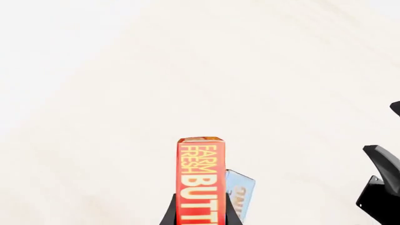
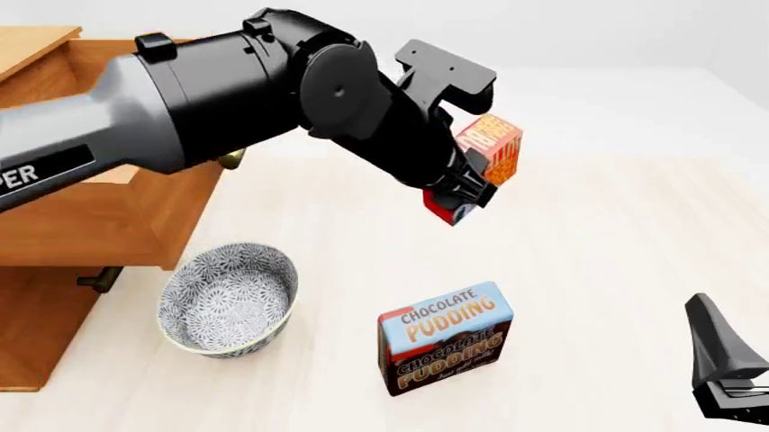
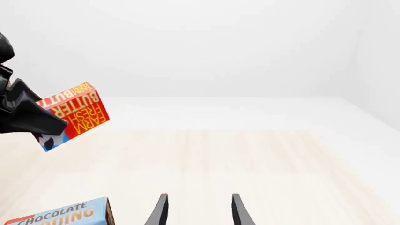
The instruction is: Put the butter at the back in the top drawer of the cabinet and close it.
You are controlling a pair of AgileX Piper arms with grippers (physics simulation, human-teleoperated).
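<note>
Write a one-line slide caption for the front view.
Left gripper holds the butter aloft above the pudding box.

The left gripper (image 2: 471, 184) hung in the air above and behind the pudding box (image 2: 446, 337), its fingers clamped on the butter (image 2: 491, 148). The right gripper (image 3: 196, 211) sat low, right of that box, jaws parted and holding nothing.

A patterned grey-and-white bowl (image 2: 229, 300) is seen upright in the lower left of the front view, on the pale wooden table (image 2: 601, 234). A blue-and-brown "Chocolate Pudding" box (image 2: 446, 337) is found right of it at lower centre, standing apart from the bowl.
</note>
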